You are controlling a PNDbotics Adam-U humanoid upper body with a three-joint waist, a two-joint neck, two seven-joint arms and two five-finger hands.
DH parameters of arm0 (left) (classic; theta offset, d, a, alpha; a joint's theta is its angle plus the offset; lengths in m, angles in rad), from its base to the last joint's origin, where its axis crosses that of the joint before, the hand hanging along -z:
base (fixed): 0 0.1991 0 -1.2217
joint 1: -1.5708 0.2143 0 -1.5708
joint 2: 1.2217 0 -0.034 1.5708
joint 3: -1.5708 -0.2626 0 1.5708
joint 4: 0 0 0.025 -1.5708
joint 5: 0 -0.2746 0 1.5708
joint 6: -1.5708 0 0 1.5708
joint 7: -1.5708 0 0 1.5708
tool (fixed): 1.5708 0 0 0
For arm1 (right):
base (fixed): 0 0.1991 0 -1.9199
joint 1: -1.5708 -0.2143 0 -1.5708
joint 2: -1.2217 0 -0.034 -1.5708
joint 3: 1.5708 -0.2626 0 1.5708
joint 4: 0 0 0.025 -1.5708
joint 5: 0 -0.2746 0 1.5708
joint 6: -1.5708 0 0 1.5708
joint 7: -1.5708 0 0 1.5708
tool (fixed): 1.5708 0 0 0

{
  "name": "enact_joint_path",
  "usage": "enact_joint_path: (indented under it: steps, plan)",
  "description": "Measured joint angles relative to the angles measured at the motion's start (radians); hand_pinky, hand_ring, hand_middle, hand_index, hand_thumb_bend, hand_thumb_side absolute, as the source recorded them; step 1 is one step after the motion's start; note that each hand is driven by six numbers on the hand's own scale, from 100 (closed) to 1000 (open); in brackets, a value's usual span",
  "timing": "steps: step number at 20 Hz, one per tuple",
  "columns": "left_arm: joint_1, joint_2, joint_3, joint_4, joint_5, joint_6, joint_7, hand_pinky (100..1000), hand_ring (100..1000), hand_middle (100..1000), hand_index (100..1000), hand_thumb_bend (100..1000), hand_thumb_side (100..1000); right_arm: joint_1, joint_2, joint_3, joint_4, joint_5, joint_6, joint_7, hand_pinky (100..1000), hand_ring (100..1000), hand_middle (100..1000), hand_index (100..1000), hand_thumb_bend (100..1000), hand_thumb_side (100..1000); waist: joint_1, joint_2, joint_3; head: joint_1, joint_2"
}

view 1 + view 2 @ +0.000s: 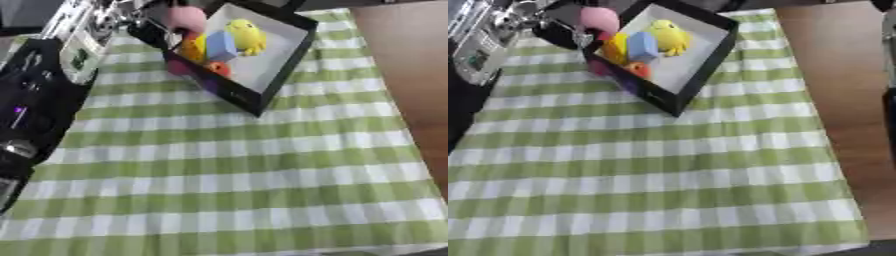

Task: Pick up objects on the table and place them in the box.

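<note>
Up top, pink toy [598,19] beside fingers [555,33]

From my seat at the controls, the table [411,75] ran askew across both views. A green-and-white checked cloth [227,170] covered most of it, its stripes lying slightly wavy with soft ripples that I could see. Along the right side the cloth stopped short and left a strip of bare reddish-brown wood [842,100], glossy enough to catch a soft sheen. The light was even and diffuse, throwing only faint shadows on the cloth. At the lower right corner a dark edge [877,247] showed beyond the cloth; I could not tell what it was.
</note>
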Motion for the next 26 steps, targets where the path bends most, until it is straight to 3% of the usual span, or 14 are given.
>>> enact_joint_path:
  steps: [9, 13, 15, 18, 19, 21, 26]
  plan:
    - [-0.042, -0.072, 0.112, 0.245, -0.126, -0.024, 0.103, 695, 641, 634, 598, 127, 100, -0.023, 0.015, 0.012, -0.003, 0.0, 0.006, 0.016, 967, 812, 821, 837, 236, 303, 0.002, 0.01, -0.028, 0.03, -0.014]
    - [-0.044, -0.082, 0.123, 0.282, -0.142, -0.038, 0.125, 749, 732, 755, 842, 417, 108, -0.023, 0.018, 0.015, -0.003, 0.0, 0.007, 0.02, 967, 812, 821, 837, 235, 303, 0.002, 0.011, -0.029, 0.033, -0.014]
    - [-0.044, -0.083, 0.127, 0.287, -0.142, -0.041, 0.127, 770, 760, 784, 900, 593, 325, -0.023, 0.018, 0.015, -0.003, 0.0, 0.007, 0.02, 967, 812, 821, 837, 235, 303, 0.002, 0.011, -0.029, 0.032, -0.014]
    - [-0.044, -0.083, 0.127, 0.285, -0.141, -0.041, 0.135, 778, 774, 795, 913, 689, 413, -0.023, 0.018, 0.017, -0.003, 0.0, 0.007, 0.021, 967, 812, 821, 837, 235, 303, 0.002, 0.011, -0.029, 0.032, -0.014]
    - [-0.044, -0.083, 0.127, 0.282, -0.141, -0.038, 0.14, 777, 773, 793, 912, 683, 419, -0.023, 0.019, 0.017, -0.003, 0.0, 0.007, 0.021, 967, 812, 821, 837, 235, 303, 0.002, 0.011, -0.029, 0.032, -0.014]
    - [-0.044, -0.083, 0.128, 0.273, -0.138, -0.034, 0.154, 767, 750, 768, 888, 586, 434, -0.022, 0.019, 0.017, -0.003, 0.0, 0.007, 0.021, 966, 812, 821, 837, 235, 302, 0.002, 0.011, -0.028, 0.031, -0.013]
    - [-0.03, -0.068, 0.159, 0.234, -0.035, -0.008, 0.208, 746, 693, 710, 838, 364, 345, -0.014, 0.019, 0.017, -0.003, 0.0, 0.005, 0.018, 966, 812, 821, 836, 236, 298, 0.002, 0.009, -0.009, 0.018, -0.004]
